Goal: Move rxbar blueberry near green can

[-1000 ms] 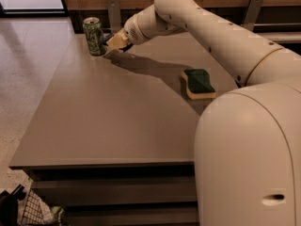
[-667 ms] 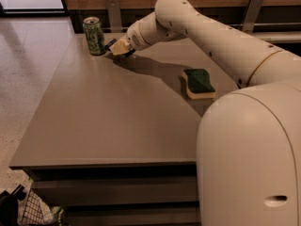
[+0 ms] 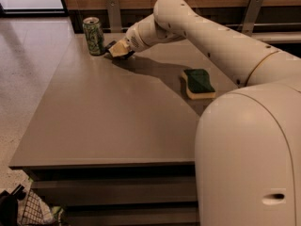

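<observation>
One robot hand (image 3: 117, 49) sits low over the far end of the desk (image 3: 103, 121), in the upper left of the frame, its pale tan tip pointing left and down toward the surface. Whether the hand is apart, together or clamped on something, I cannot tell from here.

A dark sliver at the hand's tip appears to be the one rxbar blueberry (image 3: 111, 45). It is mostly hidden by the hand and lies between the hand and the can.

Just left of it stands the one green can (image 3: 94, 36), upright near the desk's far left corner, silver top up.

One cream-coloured arm (image 3: 211, 41) runs from the hand to the right, down into the robot's large rounded body (image 3: 249, 159), which fills the lower right.

One yellow sponge with a dark green top (image 3: 198, 83) lies flat at the middle right of the desk, well apart from the can.

Two metal brackets (image 3: 113, 11) (image 3: 251, 8) stand along the wall across the top.
</observation>
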Controlling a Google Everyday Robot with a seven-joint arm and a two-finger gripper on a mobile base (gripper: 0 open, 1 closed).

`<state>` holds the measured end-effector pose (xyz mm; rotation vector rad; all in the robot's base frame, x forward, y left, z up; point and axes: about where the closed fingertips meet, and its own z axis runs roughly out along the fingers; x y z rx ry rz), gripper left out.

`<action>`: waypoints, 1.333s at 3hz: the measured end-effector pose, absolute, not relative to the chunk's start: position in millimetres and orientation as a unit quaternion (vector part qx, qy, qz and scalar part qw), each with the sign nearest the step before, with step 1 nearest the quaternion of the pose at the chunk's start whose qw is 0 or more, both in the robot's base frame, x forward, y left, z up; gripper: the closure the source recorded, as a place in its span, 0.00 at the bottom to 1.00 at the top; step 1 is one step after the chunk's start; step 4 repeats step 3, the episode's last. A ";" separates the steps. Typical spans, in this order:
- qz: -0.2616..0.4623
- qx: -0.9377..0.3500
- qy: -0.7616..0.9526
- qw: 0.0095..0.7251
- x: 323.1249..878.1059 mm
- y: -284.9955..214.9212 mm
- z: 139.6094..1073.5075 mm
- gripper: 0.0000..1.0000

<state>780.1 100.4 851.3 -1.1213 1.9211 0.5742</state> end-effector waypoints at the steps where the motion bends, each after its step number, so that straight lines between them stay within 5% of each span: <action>1: 0.229 -0.446 0.763 0.408 779.7 102.9 849.2 0.35; 2: 0.231 -0.447 0.762 0.406 779.2 105.6 847.2 0.12; 3: 0.232 -0.448 0.762 0.405 778.8 107.9 845.4 0.00; 4: 0.232 -0.448 0.762 0.405 778.8 107.9 845.4 0.00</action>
